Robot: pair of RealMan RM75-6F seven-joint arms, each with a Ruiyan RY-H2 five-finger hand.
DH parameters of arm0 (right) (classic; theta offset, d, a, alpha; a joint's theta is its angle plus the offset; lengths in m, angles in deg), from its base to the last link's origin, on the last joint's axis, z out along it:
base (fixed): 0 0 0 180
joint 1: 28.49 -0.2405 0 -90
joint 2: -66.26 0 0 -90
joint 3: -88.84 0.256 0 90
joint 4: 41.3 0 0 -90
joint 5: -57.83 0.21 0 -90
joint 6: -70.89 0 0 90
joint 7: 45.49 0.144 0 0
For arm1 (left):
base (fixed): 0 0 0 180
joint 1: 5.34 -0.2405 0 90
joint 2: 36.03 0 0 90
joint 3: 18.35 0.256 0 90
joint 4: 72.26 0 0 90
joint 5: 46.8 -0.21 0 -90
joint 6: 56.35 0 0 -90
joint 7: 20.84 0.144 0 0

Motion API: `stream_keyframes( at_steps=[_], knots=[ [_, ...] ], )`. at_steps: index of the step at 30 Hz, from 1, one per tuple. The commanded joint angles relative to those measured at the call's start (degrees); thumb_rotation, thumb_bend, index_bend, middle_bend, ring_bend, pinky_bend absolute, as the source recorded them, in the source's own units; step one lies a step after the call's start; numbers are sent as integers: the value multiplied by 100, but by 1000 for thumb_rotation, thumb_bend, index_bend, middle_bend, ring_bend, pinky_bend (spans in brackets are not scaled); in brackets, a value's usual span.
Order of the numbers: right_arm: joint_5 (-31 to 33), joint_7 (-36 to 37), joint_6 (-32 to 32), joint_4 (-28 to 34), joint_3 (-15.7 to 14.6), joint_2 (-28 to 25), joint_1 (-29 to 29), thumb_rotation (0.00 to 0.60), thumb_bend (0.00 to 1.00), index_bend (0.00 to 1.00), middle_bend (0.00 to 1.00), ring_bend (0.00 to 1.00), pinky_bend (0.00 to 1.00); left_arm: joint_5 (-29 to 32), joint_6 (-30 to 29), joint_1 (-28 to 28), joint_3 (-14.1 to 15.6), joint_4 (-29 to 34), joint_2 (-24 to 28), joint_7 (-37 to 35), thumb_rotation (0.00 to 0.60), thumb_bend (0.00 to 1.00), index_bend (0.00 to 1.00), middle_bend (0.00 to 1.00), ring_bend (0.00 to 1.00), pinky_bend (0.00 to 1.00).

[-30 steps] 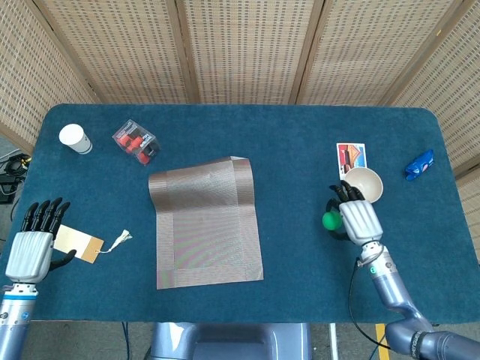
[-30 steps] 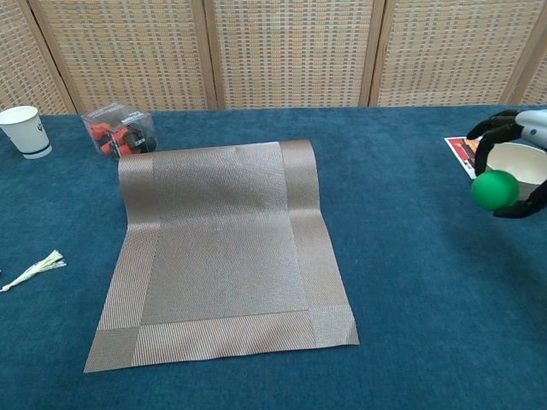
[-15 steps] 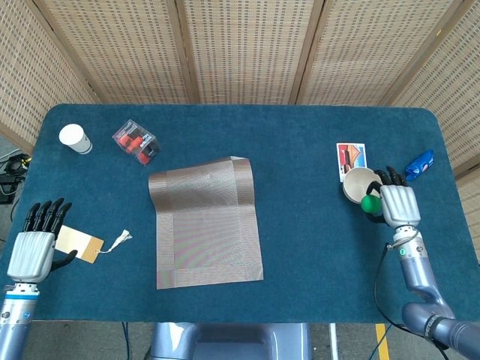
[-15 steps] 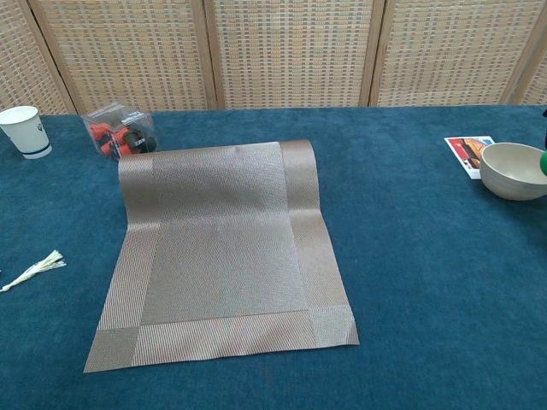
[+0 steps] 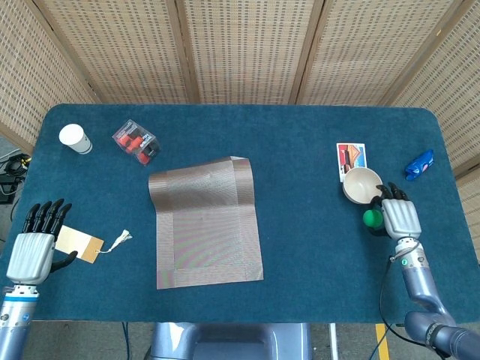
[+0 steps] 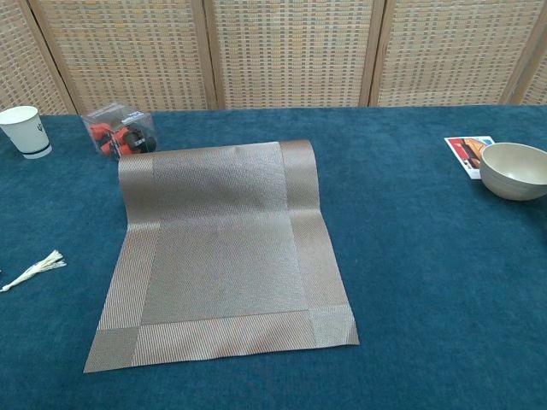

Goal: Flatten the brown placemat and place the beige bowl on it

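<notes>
Lying near the middle of the worktop [image 5: 300,135], the brown placemat [image 5: 205,222] was spread almost flat, though its far edge curled up into a low fold in the chest view [image 6: 224,248]. Nothing rested on it. The beige bowl [image 5: 361,184] stood upright well to the right, its far rim just beside a small printed card [image 5: 351,157]; the chest view showed the bowl [image 6: 514,170] at the right edge with no hand on it.

A second before, the right hand [image 5: 397,217] had been just in front of the bowl. It had since drawn back toward the near right, and its fingertips now lay just beside the bowl's near-right edge; whether they touched it I could not tell. A green ball [image 5: 373,218] sat under that hand at the thumb side, and the pictures did not show whether the fingers closed on anything. The bowl itself sat slightly nearer and lefter than before, so the grasp seemed to have been given up or reset, and the bowl was not yet lifted.

The left hand [image 5: 31,251] hovered at the near left, fingers straight and side by side, holding nothing, over a tan tag [image 5: 78,243] with a pale tassel [image 5: 120,239]. A white paper cup [image 5: 75,139] and a clear box of red parts [image 5: 135,141] stood far left; a blue packet [image 5: 420,164] lay far right.
</notes>
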Motion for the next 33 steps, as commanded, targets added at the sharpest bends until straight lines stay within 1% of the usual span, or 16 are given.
stream_keyframes(
  at_steps=[1, 5, 7, 9, 12, 15, 16, 18, 21, 22, 25, 27, 30, 33],
  knots=[
    [-9, -12, -4, -1, -13, 10, 8, 600, 337, 482, 178, 17, 177, -3, -3, -3, 0, 6, 8, -6, 600, 169, 73, 0, 0, 0],
    [-42, -20, 37, 34, -19, -4, 27, 600, 299, 401, 139, 14, 172, -9, 0, -2, 4, 7, 10, -2, 600, 168, 73, 0, 0, 0],
    [-62, -22, 83, 87, -15, -34, 46, 600, 281, 332, 109, 5, 168, -7, 1, -2, 2, 8, 11, -5, 600, 168, 73, 0, 0, 0],
    [-92, -23, 143, 130, -14, -55, 66, 600, 268, 290, 85, 1, 167, -5, -1, -3, -1, 7, 12, -7, 600, 169, 73, 0, 0, 0],
    [-194, -15, 295, 243, -25, -114, 117, 600, 257, 263, 62, 0, 162, -1, -1, -3, -5, 10, 16, -15, 600, 169, 73, 0, 0, 0],
    [-411, 32, 507, 456, -90, -199, 192, 600, 235, 263, 58, 0, 160, -3, -13, -4, -14, 19, 26, -24, 600, 169, 73, 0, 0, 0],
    [-691, 104, 715, 642, -186, -245, 252, 600, 220, 263, 57, 0, 158, -1, -26, -7, -22, 22, 32, -30, 600, 168, 73, 0, 0, 0],
    [-1101, 224, 988, 816, -345, -278, 331, 600, 192, 262, 57, 0, 153, 13, -33, -12, -31, 23, 39, -42, 600, 168, 73, 0, 0, 0],
    [-1521, 350, 1211, 935, -516, -278, 378, 600, 160, 257, 54, 0, 147, 22, -35, -14, -39, 12, 38, -51, 600, 169, 73, 0, 0, 0],
    [-1799, 396, 1325, 1022, -631, -257, 381, 600, 153, 255, 52, 0, 145, 26, -27, -12, -38, 1, 34, -48, 600, 169, 73, 0, 0, 0],
    [-2336, 364, 1497, 1160, -858, -198, 354, 600, 139, 253, 50, 0, 141, 17, 1, -3, -22, -19, 21, -33, 600, 169, 73, 0, 0, 0],
    [-2746, 197, 1514, 1295, -1027, -116, 264, 600, 132, 251, 50, 0, 141, -8, -3, -1, -9, -25, 14, -41, 600, 169, 73, 0, 0, 0],
    [-2927, 43, 1442, 1451, -1091, 37, 183, 600, 118, 243, 38, 0, 138, -21, -14, -2, -7, -49, 10, -60, 600, 169, 73, 0, 0, 0],
    [-2983, -152, 1202, 1620, -1109, 293, 49, 600, 83, 215, 14, 0, 130, 10, 38, 7, -5, -93, -1, -72, 600, 169, 73, 0, 0, 0]
  ],
)
